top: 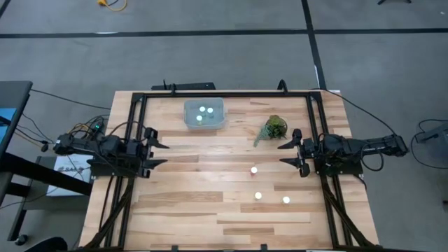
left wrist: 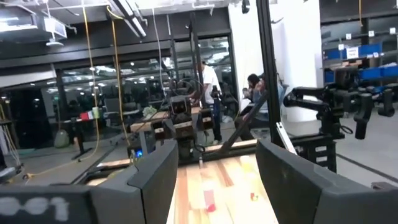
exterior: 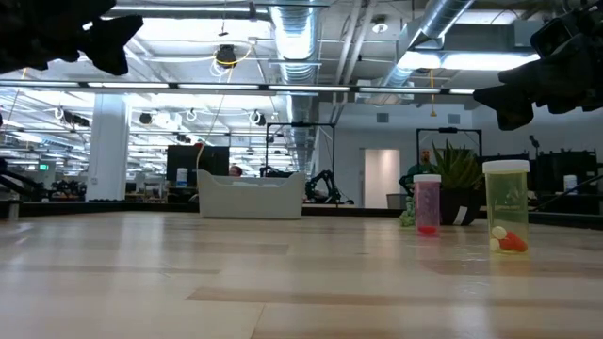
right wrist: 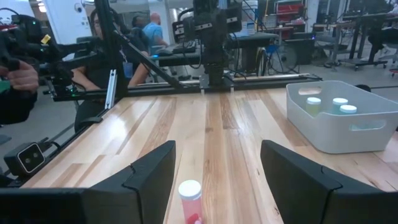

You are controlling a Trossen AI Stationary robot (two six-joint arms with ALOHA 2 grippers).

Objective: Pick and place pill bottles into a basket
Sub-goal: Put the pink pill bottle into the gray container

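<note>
The pale blue-grey basket point(top: 204, 114) stands at the table's far side, left of centre, with three white-capped pill bottles point(right wrist: 339, 103) inside. Three more pill bottles stand upright on the table at the right: one point(top: 254, 169) nearer the middle and two point(top: 257, 196) point(top: 286, 200) nearer the front edge. The low view shows a pink one point(exterior: 427, 204) and a yellow one point(exterior: 506, 205). My left gripper point(top: 159, 154) is open and empty at the table's left side. My right gripper point(top: 288, 152) is open and empty at the right side, and a pink bottle point(right wrist: 189, 199) stands on the table ahead of its fingers.
A green leafy sprig point(top: 274, 127) lies just beyond my right gripper, between it and the basket. A black frame point(top: 224, 94) runs around the table's edges. Bare wood lies between the two grippers. People show in the room behind the table.
</note>
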